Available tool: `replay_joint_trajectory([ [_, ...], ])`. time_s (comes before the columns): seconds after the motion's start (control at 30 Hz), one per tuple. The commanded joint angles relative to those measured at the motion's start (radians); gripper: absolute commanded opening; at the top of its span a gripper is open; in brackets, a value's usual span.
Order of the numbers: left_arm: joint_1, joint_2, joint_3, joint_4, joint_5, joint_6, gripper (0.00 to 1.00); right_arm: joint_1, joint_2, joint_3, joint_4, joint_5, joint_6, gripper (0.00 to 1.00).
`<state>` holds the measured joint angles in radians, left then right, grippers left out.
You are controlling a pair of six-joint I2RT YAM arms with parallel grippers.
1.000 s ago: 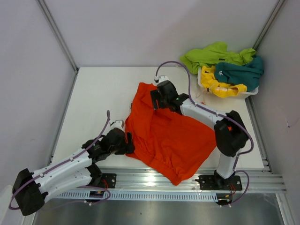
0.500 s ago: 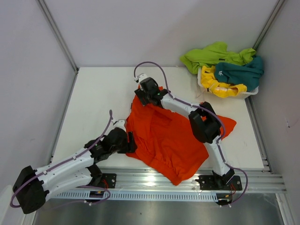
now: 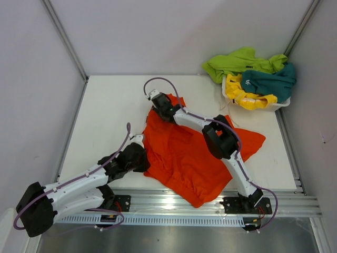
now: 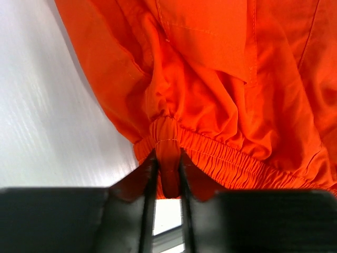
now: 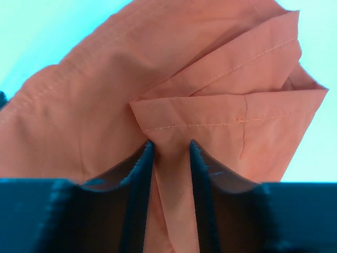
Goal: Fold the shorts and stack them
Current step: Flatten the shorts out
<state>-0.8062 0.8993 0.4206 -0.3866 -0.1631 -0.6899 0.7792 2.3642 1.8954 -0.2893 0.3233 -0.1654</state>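
Orange shorts (image 3: 192, 155) lie crumpled and spread at the middle of the white table (image 3: 105, 105). My left gripper (image 3: 142, 158) is at their near-left edge. In the left wrist view it (image 4: 167, 161) is shut on a bunched fold of the elastic waistband (image 4: 226, 153). My right gripper (image 3: 159, 107) reaches across to the shorts' far-left corner. In the right wrist view it (image 5: 171, 150) is still closing on a folded, stitched hem (image 5: 221, 124) of the orange shorts.
A white mesh basket (image 3: 282, 104) stands at the back right corner. Yellow shorts (image 3: 245, 96) and teal shorts (image 3: 271, 81) hang in it, and lime green shorts (image 3: 237, 60) spill over its far rim. A metal rail (image 3: 174, 200) runs along the near edge.
The right arm has swung left from above the shorts to their far-left corner, uncovering their right side. The left gripper has closed onto the orange fabric; the right is still closing. The left arm has barely shifted.
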Motion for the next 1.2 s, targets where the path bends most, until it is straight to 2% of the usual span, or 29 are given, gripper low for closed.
replay_joint_trajectory([
  [0.0, 0.007, 0.000, 0.004, 0.023, -0.016, 0.012, 0.19, 0.005, 0.004, 0.059, 0.012, 0.051, -0.028, 0.26],
  [0.1, 0.007, -0.007, 0.003, 0.019, -0.019, 0.007, 0.01, -0.007, 0.003, 0.073, 0.010, 0.059, -0.019, 0.07],
  [0.17, 0.007, -0.020, 0.000, 0.011, -0.027, 0.003, 0.00, -0.023, -0.009, 0.076, 0.009, 0.045, 0.015, 0.00],
  [0.3, 0.007, -0.049, -0.016, 0.005, -0.036, -0.025, 0.00, -0.096, -0.060, 0.053, 0.013, -0.070, 0.127, 0.00],
  [0.53, 0.018, -0.129, -0.045, -0.031, -0.073, -0.088, 0.00, -0.317, -0.149, -0.090, 0.084, -0.280, 0.363, 0.00],
  [0.67, 0.054, -0.166, -0.054, -0.063, -0.085, -0.092, 0.00, -0.418, -0.161, -0.152, 0.114, -0.302, 0.411, 0.00],
  [0.93, 0.081, -0.143, -0.069, -0.055, -0.075, -0.097, 0.00, -0.469, -0.140, -0.144, 0.076, -0.227, 0.418, 0.00],
  [1.03, 0.084, -0.132, -0.072, -0.051, -0.078, -0.102, 0.00, -0.471, -0.114, -0.098, 0.024, -0.187, 0.414, 0.16],
  [1.13, 0.093, -0.137, -0.077, -0.054, -0.079, -0.105, 0.00, -0.469, -0.147, -0.120, 0.021, -0.168, 0.399, 0.43],
  [1.17, 0.098, -0.145, -0.080, -0.055, -0.079, -0.105, 0.00, -0.469, -0.164, -0.130, 0.019, -0.171, 0.392, 0.58],
])
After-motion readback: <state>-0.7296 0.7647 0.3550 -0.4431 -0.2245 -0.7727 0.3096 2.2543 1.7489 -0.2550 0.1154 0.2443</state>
